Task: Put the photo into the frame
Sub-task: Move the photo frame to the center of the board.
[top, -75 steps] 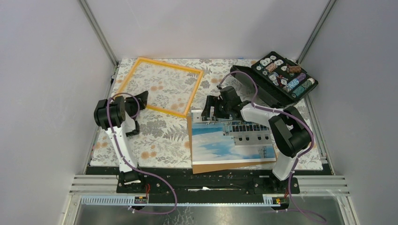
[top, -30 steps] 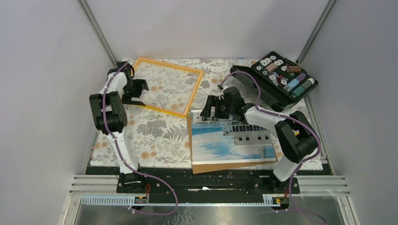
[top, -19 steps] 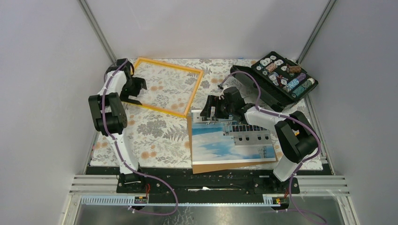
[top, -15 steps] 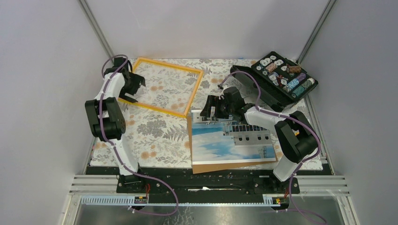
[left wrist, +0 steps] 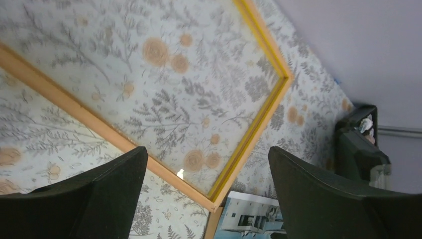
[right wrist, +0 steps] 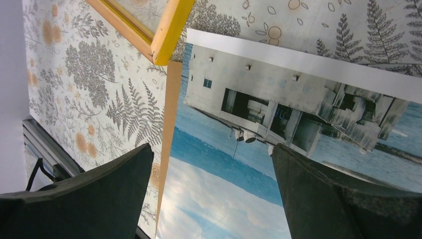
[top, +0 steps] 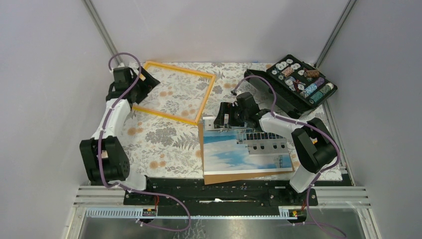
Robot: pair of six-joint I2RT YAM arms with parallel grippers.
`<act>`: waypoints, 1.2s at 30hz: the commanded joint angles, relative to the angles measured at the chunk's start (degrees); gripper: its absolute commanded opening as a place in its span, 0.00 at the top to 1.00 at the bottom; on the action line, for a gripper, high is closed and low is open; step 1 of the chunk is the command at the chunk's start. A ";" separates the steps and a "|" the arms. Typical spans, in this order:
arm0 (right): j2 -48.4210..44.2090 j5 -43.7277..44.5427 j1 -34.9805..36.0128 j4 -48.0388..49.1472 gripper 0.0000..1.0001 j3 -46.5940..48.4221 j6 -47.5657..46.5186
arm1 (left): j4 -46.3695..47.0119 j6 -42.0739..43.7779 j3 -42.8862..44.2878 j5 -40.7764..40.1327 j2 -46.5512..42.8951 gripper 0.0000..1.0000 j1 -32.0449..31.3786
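Nothing is placed yet. The photo [top: 246, 149] lies face up at the bench's [top: 164, 144] near right, and the frame [top: 206, 99] lies far left, their corners meeting. Both claws hang released and empty: the left claw [left wrist: 207, 149] over the frame, the right claw [right wrist: 211, 149] over the photo's far edge.

The near corner of the frame [top: 206, 99] sits right against the far left corner of the photo [top: 246, 152], and the right gripper [top: 222, 118] hangs over that spot with its jaws wide apart. The left gripper [top: 147, 83], jaws equally wide, is over the frame's left corner, close to the left wall [top: 50, 99]. Bare worktop [top: 164, 144] lies open in front of the frame and left of the photo; the black case [top: 298, 82] blocks the far right corner.
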 commanded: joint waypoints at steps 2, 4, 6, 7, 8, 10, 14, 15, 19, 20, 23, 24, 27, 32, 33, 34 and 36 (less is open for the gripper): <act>-2.99 2.71 1.58 -7.41 0.04 3.71 -1.97 | 1.35 -19.70 -3.86 -8.89 5.15 0.16 0.16; -6.46 4.82 2.33 -11.18 0.04 3.09 -2.83 | -2.81 -25.83 -2.92 -12.46 8.34 0.16 0.12; -10.24 6.65 2.43 -13.96 0.03 2.08 -3.14 | -2.90 -29.27 -3.04 -11.67 11.79 0.17 -0.13; -12.14 7.69 2.44 -15.24 0.03 1.60 -3.23 | -3.09 -30.34 -2.87 -10.40 13.67 0.17 -0.21; -14.62 8.61 2.43 -16.36 0.03 1.15 -3.32 | -3.20 -31.37 -2.75 -9.38 15.51 0.17 -0.22; -17.78 10.47 2.44 -18.40 0.02 0.40 -3.40 | -2.69 -32.79 -3.14 -8.04 18.61 0.19 -0.17; -23.00 12.08 2.51 -21.77 0.02 -0.57 -3.10 | -2.45 -33.73 -3.52 -7.73 21.41 0.31 0.01; -24.15 12.56 2.44 -22.26 0.02 -0.77 -3.06 | -2.57 -33.61 -3.48 -8.15 21.59 0.34 0.11; -27.28 14.15 2.48 -23.49 0.01 -1.64 -3.05 | -3.28 -33.49 -3.56 -10.79 21.95 0.39 0.72; -27.67 14.42 2.43 -23.68 0.01 -1.83 -3.11 | -3.63 -33.23 -3.22 -10.47 22.37 0.41 1.04; -28.12 14.65 2.43 -24.15 0.01 -1.89 -3.20 | -5.10 -32.82 -3.07 -10.17 23.09 0.46 1.61; -28.16 14.65 2.43 -24.11 0.01 -1.96 -3.15 | -5.13 -32.75 -3.39 -10.67 22.94 0.48 1.61; -28.01 14.48 2.45 -24.10 0.01 -2.02 -3.09 | -5.24 -32.88 -5.44 -12.71 21.46 0.57 1.76; -28.57 14.21 2.47 -24.10 0.01 -2.37 -3.10 | -6.24 -32.63 -7.14 -14.38 20.55 0.65 2.36; -28.86 14.28 2.43 -24.11 0.01 -2.52 -3.14 | -6.32 -32.60 -7.74 -14.49 20.32 0.67 2.65; -29.14 14.34 2.44 -24.10 0.01 -2.73 -3.18 | -6.24 -32.52 -8.44 -14.53 19.96 0.71 2.99; -29.94 14.60 2.45 -24.12 0.01 -3.30 -3.28 | -6.21 -32.53 -10.38 -14.45 18.86 0.79 4.17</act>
